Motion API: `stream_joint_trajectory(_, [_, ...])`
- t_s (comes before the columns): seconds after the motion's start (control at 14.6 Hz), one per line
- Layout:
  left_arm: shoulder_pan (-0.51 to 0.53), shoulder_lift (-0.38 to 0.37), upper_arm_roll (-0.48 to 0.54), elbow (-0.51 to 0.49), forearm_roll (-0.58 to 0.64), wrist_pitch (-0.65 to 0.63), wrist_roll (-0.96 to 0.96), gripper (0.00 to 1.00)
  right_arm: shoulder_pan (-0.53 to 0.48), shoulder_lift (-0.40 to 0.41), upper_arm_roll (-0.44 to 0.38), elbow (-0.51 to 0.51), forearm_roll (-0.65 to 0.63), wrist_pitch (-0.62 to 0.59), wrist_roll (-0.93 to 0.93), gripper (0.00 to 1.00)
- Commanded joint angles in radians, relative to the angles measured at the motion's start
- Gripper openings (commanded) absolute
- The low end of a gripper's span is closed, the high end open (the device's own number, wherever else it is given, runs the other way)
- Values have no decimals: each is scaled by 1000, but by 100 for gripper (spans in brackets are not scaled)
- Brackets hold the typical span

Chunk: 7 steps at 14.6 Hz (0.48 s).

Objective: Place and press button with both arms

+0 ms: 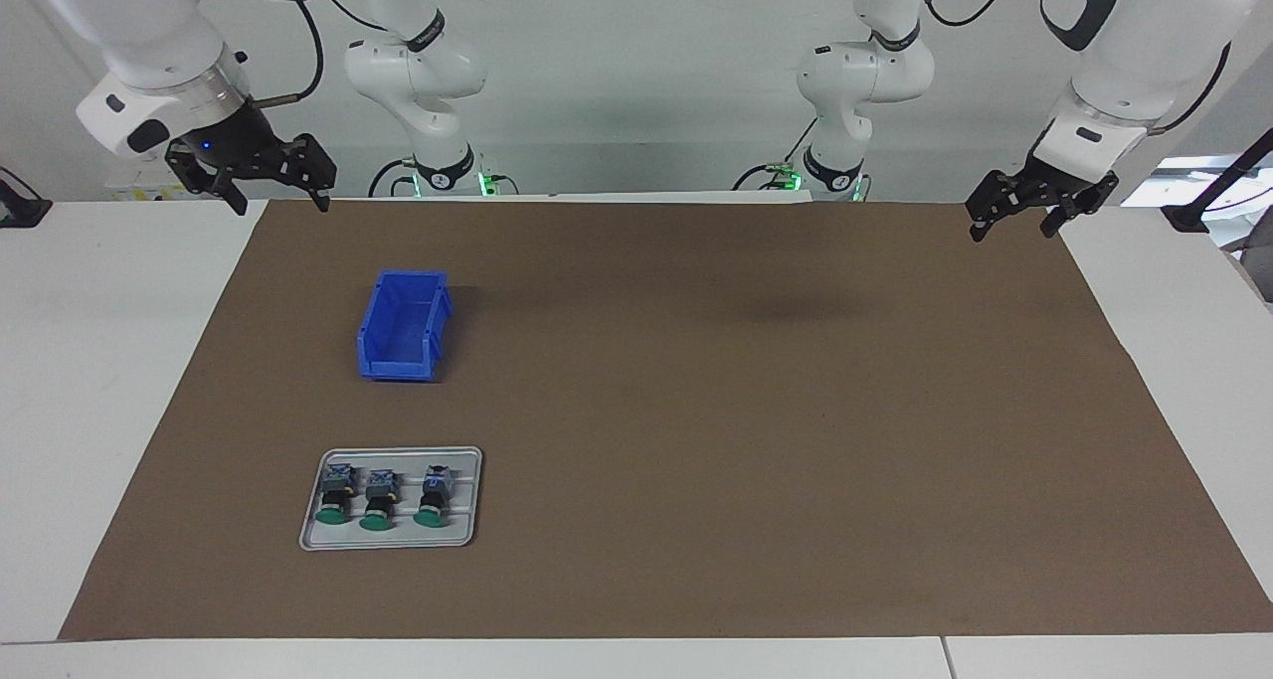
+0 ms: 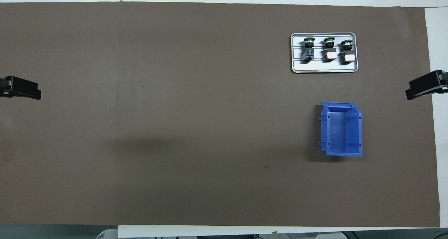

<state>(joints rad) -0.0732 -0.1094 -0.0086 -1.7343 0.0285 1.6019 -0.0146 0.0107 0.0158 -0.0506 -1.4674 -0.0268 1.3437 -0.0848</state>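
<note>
Brown mat over the white bench [image 1: 60, 381], both arms parked high at its left and right edges. Three green-capped buttons [image 1: 379, 498] lying in a row on a grey tray [image 1: 316, 530]; blue bin [image 1: 403, 325] just robotward of that tray, toward the right arm's end. Right gripper [image 1: 271, 187] and left gripper [image 1: 1024, 212]: jaws wide apart, holding nothing.

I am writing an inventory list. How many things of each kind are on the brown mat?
Green-capped buttons: 3
Grey tray: 1
Blue bin: 1
Total: 5
</note>
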Motion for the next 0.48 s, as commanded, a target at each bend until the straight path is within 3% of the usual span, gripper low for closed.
stream_joint_trajectory(0.0, [1, -16, 1, -22, 19, 26, 12, 100, 6, -8, 0, -14, 2, 17, 19, 100])
stream_joint_trajectory(0.41, [3, -18, 1, -24, 19, 26, 12, 100, 8, -11, 6, -22, 4, 17, 14, 100])
